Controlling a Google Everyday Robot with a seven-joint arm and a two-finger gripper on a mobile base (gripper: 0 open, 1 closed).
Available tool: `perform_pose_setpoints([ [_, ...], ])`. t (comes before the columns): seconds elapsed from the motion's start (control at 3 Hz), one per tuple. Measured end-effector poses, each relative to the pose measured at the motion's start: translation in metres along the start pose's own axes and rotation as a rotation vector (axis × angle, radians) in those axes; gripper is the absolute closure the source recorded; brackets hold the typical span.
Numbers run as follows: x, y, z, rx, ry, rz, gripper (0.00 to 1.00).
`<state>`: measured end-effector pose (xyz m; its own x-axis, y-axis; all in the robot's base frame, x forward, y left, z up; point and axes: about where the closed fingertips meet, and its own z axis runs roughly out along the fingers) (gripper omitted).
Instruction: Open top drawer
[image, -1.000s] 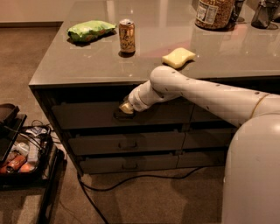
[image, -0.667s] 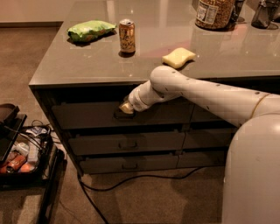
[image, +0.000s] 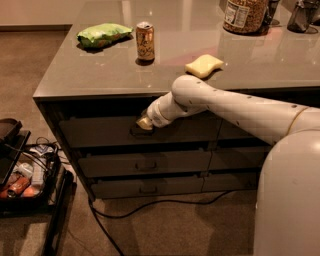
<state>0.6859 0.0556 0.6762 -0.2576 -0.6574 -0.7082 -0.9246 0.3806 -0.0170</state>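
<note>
Our end effector (image: 144, 123) rests mid-front on the top drawer (image: 95, 131); we cannot tell its hold, so pulling may slip

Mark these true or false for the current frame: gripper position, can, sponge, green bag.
1. The gripper is at the handle in the middle of the top drawer. True.
2. The can lies on its side. False: it stands upright on the countertop.
3. The sponge is on the floor. False: it lies on the countertop, to the right of the can in the camera view.
4. The green bag lies on the countertop, to the left of the can in the camera view. True.
</note>
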Motion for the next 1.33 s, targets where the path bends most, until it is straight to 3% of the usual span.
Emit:
perform_pose_setpoints([
  [1.0,0.0018,-0.0009,-0.0005,0.006,0.014,0.004,0.12],
  [1.33,0.0018,-0.0009,-0.0004,0.006,0.014,0.004,0.00],
])
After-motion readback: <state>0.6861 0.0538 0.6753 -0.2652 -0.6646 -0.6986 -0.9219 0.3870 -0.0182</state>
